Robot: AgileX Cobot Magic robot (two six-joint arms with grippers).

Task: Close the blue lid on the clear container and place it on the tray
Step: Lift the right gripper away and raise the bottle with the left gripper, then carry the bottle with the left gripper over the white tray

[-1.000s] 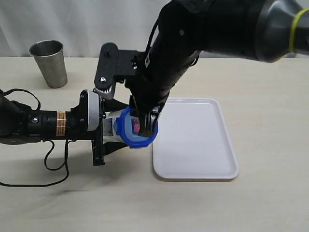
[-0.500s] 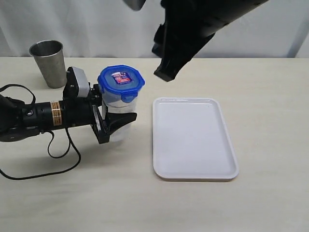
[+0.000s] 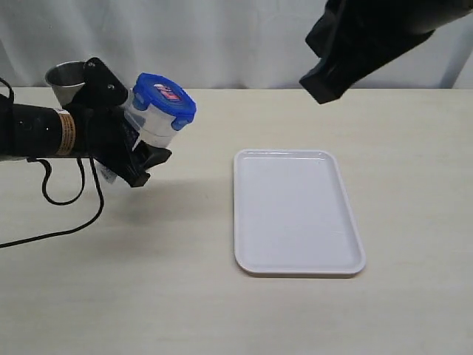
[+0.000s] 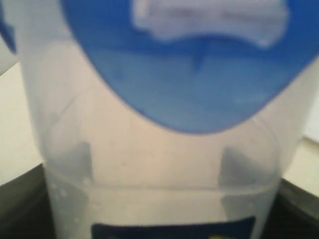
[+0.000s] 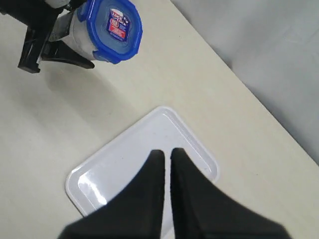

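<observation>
Blue lid (image 3: 165,97) on: transfer step in hand
My left gripper (image 3: 139,146) pinches the clear container (image 3: 148,123), right gripper (image 5: 167,160) jaws pressed together; next I swing it further left and tip it over, away from the tray (image 3: 295,222)

The pale beige worktop (image 3: 222,318) carries two things. A white tray (image 3: 295,214) lies flat on it, well apart from the left fingers (image 3: 150,157), out past their tips; in the right wrist view it sits directly under the right fingers (image 5: 185,174). A steel cup (image 3: 65,76) stands upright behind the left fingers, partly hidden by the arm. A black cable (image 3: 59,234) hangs from the left arm above the surface, back of those fingers, on the arm's side.
</observation>
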